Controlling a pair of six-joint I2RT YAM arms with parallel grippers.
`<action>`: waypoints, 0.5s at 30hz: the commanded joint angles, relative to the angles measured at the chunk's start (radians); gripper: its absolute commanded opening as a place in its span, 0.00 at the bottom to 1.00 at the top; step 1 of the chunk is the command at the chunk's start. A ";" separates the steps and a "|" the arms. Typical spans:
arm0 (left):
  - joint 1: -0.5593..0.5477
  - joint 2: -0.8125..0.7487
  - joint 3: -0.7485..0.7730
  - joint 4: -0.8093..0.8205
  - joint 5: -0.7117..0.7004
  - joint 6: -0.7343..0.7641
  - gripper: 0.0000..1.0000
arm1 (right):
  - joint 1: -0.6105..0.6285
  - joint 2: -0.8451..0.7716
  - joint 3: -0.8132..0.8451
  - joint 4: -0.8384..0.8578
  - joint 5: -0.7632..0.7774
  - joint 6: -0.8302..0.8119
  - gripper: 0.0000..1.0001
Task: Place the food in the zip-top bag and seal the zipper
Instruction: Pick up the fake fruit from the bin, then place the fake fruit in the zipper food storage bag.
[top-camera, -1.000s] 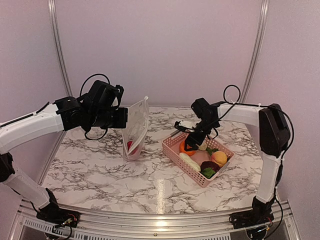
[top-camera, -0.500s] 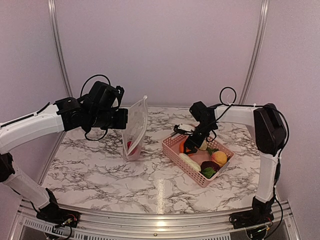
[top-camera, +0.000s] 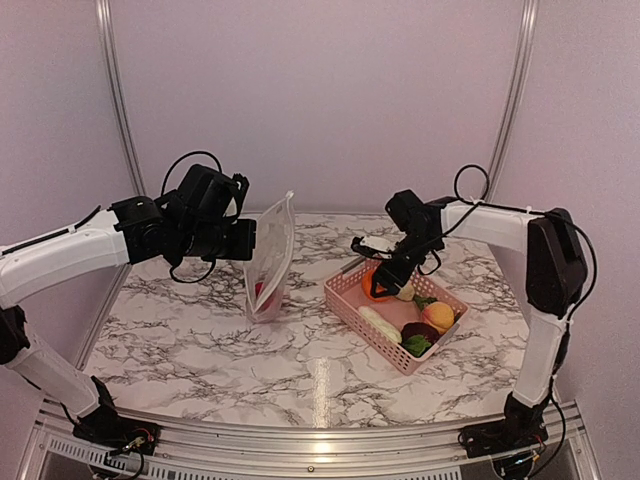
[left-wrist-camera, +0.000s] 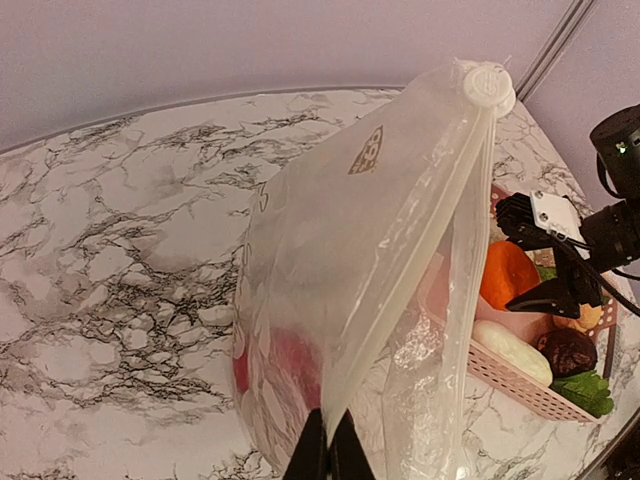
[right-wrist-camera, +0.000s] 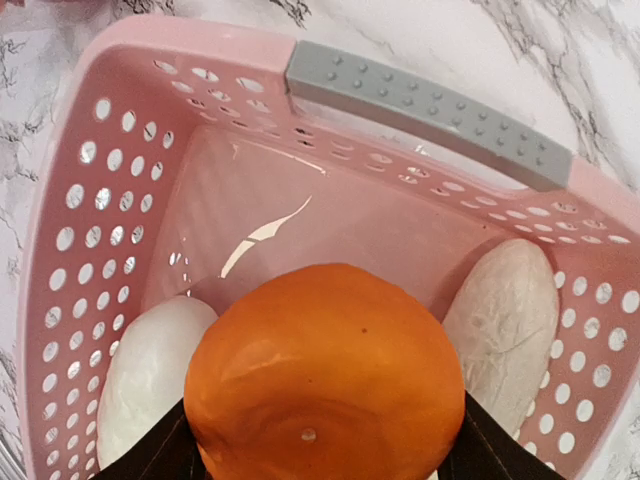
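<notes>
The zip-top bag (top-camera: 270, 255) stands upright on the marble table, a red piece of food (left-wrist-camera: 290, 370) at its bottom. My left gripper (left-wrist-camera: 328, 445) is shut on the whitish zipper (left-wrist-camera: 403, 280) strip at the bag's mouth and holds the bag up. My right gripper (right-wrist-camera: 325, 440) reaches down into the pink basket (right-wrist-camera: 60, 200). An orange round piece (right-wrist-camera: 325, 370) fills the gap between its fingers and touches both. A white oblong piece (right-wrist-camera: 150, 370) lies in front of the orange one. Another white piece (right-wrist-camera: 505, 320) lies to its right.
The pink basket (top-camera: 345, 300) sits right of the bag and also holds a peach piece (top-camera: 437, 316), a dark purple piece (top-camera: 418, 331) and a green leafy one (top-camera: 418, 345). A grey handle (right-wrist-camera: 430, 115) caps its far rim. Pale walls close the table's back and sides.
The right gripper dipped into the basket and its jaws narrowed onto the orange piece. The left arm and the bag have stayed where they were.
</notes>
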 joint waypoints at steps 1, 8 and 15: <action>0.005 -0.020 -0.015 0.024 0.000 -0.003 0.00 | 0.000 -0.124 0.056 -0.029 -0.023 -0.009 0.62; 0.004 -0.013 -0.006 0.034 0.010 -0.009 0.00 | 0.002 -0.231 0.111 -0.035 -0.138 -0.018 0.59; 0.004 -0.014 -0.004 0.043 0.021 -0.024 0.00 | 0.040 -0.283 0.176 0.003 -0.200 -0.021 0.57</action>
